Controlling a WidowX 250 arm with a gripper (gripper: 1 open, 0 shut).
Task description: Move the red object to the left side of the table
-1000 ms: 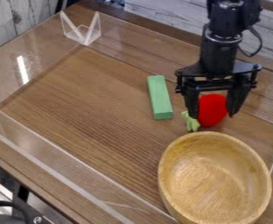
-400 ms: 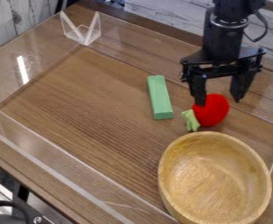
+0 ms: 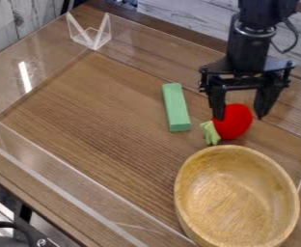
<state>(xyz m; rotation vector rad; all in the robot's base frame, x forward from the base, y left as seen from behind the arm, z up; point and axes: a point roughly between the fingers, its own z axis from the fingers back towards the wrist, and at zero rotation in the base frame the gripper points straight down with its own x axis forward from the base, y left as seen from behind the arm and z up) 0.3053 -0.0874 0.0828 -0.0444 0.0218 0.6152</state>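
The red object [image 3: 234, 120], a small rounded toy fruit with a light-green leafy end pointing down-left, lies on the table [image 3: 101, 121] at the right. My gripper [image 3: 245, 111] hangs straight down over it, open, with one black finger on each side of the fruit's upper part. The fingers do not close on it, and I cannot tell whether they touch it.
A long green block [image 3: 177, 106] lies just left of the fruit. A large wooden bowl [image 3: 183, 188] sits in front of it at the lower right. Low clear acrylic walls [image 3: 38, 159] edge the table, and a clear stand [image 3: 89, 32] sits at the back left.
The gripper stays open over the red object. More of the fruit now shows below and between the fingers than a second ago.
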